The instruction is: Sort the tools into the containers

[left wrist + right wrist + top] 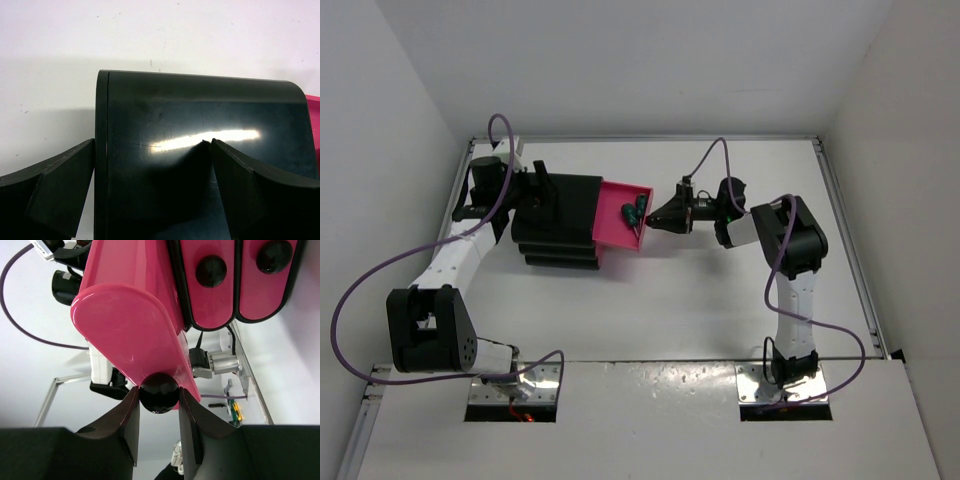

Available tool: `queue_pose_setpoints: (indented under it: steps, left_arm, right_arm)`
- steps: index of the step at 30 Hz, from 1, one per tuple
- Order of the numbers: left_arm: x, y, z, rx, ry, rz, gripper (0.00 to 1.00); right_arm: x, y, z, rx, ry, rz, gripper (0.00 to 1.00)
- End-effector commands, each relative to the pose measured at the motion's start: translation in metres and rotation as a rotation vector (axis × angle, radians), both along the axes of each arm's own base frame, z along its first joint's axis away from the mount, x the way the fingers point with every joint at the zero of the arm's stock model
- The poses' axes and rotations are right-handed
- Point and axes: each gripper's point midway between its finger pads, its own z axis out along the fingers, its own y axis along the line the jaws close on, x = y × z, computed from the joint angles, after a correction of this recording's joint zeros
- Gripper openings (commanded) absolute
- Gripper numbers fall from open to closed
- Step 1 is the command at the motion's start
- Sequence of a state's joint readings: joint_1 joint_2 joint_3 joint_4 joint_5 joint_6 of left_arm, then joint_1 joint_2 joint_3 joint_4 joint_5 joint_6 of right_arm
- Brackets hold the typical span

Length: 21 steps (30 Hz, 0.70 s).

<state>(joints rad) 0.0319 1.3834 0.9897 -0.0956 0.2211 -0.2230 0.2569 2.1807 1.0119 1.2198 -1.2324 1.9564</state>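
Note:
The black cabinet [560,215] stands at the table's back left. Its top pink drawer [618,225] is pulled out to the right, and small tools with green handles [634,211] lie inside it. My right gripper [653,218] is shut on that drawer's round black knob [159,392], with the drawer's pink front [130,320] just beyond. The two other drawers [210,300] are closed, each with its knob showing. My left gripper [538,192] is open over the cabinet's far-left end. One finger [62,192] is beside the cabinet top [200,110], and the other finger [250,195] is on it.
White walls close in on the left, back and right. A raised rail [850,240] runs along the table's right edge. Purple cables [360,300] loop from both arms. The left arm's base and wiring show in the right wrist view [220,362].

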Motion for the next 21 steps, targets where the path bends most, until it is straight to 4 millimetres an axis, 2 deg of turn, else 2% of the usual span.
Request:
queue_pose_setpoints:
  steps: [1, 2, 6, 10, 12, 13, 16, 17, 21]
  left_arm:
    - [-0.063, 0.000, -0.096, 0.062, 0.381, -0.033, 1.00]
    - [-0.063, 0.000, -0.096, 0.062, 0.381, -0.033, 1.00]
    - [-0.063, 0.000, -0.096, 0.062, 0.381, -0.033, 1.00]
    - [-0.066, -0.003, -0.097, 0.050, 0.381, -0.047, 1.00]
    - [-0.069, -0.002, -0.100, 0.057, 0.389, -0.053, 1.00]
    - [-0.069, -0.002, -0.100, 0.057, 0.389, -0.053, 1.00]
    - [-0.069, -0.008, -0.100, 0.052, 0.388, -0.070, 1.00]
    - [-0.070, -0.009, -0.099, 0.045, 0.387, -0.078, 1.00]
    - [-0.070, -0.013, -0.102, 0.032, 0.396, -0.094, 1.00]
  right_arm:
    - [-0.013, 0.007, 0.071, 0.102, -0.395, 0.013, 0.07]
    - [-0.012, 0.007, 0.072, 0.100, -0.390, 0.013, 0.07]
    - [-0.013, 0.020, 0.056, 0.087, -0.329, 0.052, 0.07]
    - [-0.001, 0.028, 0.047, 0.089, -0.315, 0.052, 0.05]
    - [0.005, 0.029, 0.051, 0.096, -0.326, 0.053, 0.05]
    - [0.001, 0.033, 0.051, 0.098, -0.326, 0.063, 0.05]
    - [0.002, 0.042, 0.046, 0.098, -0.316, 0.082, 0.05]
    - [0.008, 0.044, 0.043, 0.102, -0.314, 0.073, 0.05]
    - [0.004, 0.059, 0.040, 0.113, -0.319, 0.107, 0.05]
